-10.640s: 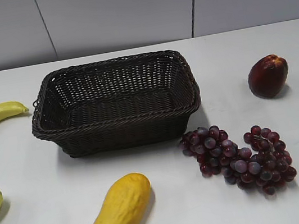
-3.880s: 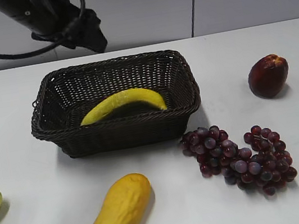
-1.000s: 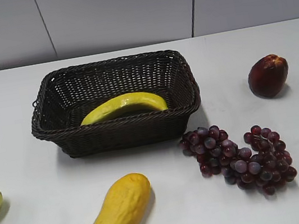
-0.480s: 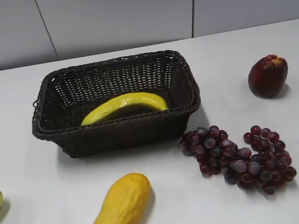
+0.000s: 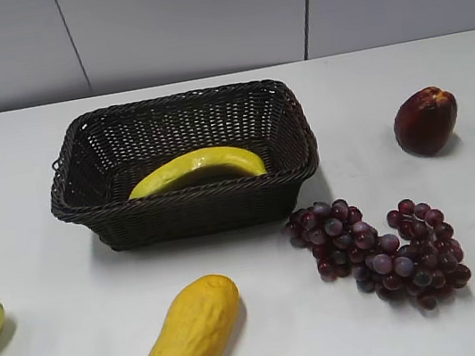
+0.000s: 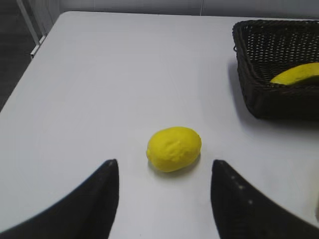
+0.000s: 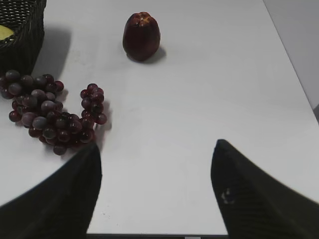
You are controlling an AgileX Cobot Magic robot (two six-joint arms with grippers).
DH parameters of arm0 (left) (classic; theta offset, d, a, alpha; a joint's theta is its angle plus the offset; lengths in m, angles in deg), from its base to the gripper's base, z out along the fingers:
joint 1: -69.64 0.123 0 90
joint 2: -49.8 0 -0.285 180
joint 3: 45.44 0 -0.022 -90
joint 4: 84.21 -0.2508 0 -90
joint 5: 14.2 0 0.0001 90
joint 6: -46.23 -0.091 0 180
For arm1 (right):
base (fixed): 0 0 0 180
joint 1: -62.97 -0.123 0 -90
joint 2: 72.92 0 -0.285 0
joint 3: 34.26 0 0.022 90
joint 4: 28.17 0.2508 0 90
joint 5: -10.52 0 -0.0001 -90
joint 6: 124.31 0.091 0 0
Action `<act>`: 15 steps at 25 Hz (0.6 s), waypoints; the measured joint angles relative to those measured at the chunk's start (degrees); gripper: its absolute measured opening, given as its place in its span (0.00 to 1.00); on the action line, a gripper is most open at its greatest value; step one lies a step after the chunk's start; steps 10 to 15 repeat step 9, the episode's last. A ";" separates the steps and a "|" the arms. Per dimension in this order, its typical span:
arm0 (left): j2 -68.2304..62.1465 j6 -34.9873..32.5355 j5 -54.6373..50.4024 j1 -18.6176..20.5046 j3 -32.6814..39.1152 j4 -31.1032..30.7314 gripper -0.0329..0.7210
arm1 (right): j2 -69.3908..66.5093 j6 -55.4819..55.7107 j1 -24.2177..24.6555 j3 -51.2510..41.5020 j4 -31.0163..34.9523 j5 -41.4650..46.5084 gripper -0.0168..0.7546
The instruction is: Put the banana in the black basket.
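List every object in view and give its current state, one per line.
Long curved yellow banana: lying inside the basket.
Dark woven wicker basket: upright, holding only the banana.
Left gripper: open, empty, above the rounded yellow fruit.
Right gripper: open, empty.
Purple grape bunch: on the table.
Dark red fruit: on the table.

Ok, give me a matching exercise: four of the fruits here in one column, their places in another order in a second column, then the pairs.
Things:
1. banana
2. grapes
3. red fruit
4. mango

Places:
A. on the table right of the basket, far side
B. in front of the basket, near edge of the table
C. inside the basket
D. at the basket's front right corner

Pairs: 1-C, 2-D, 3-A, 4-B
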 joint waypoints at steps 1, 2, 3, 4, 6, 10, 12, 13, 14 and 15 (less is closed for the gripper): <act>0.27 0.00 0.04 0.00 0.00 0.00 0.81 | 0.00 0.00 0.00 0.00 0.00 0.00 0.74; 0.35 0.00 0.05 0.00 0.00 0.00 0.81 | 0.00 0.00 0.00 0.00 0.00 0.00 0.74; 0.35 0.00 -0.01 0.00 0.00 0.12 0.81 | 0.00 0.00 0.00 0.00 0.00 0.00 0.74; 0.35 0.00 0.04 0.00 0.00 0.12 0.81 | 0.00 0.00 0.00 0.00 0.00 0.00 0.74; 0.35 0.00 0.04 0.00 0.00 0.12 0.81 | 0.00 0.00 0.00 0.00 0.00 0.00 0.74; 0.35 0.00 0.04 0.00 0.00 0.12 0.81 | 0.00 0.00 0.00 0.00 0.00 0.00 0.74; 0.35 0.00 0.04 0.00 0.00 0.12 0.81 | 0.00 0.00 0.00 0.00 0.00 0.00 0.74; 0.35 0.00 0.04 0.00 0.00 0.12 0.81 | 0.00 0.00 0.00 0.00 0.00 0.00 0.74; 0.35 0.00 0.04 0.00 0.00 0.12 0.81 | 0.00 0.00 0.00 0.00 0.00 0.00 0.74; 0.35 0.00 0.04 0.00 0.00 0.12 0.81 | 0.00 0.00 0.00 0.00 0.00 0.00 0.74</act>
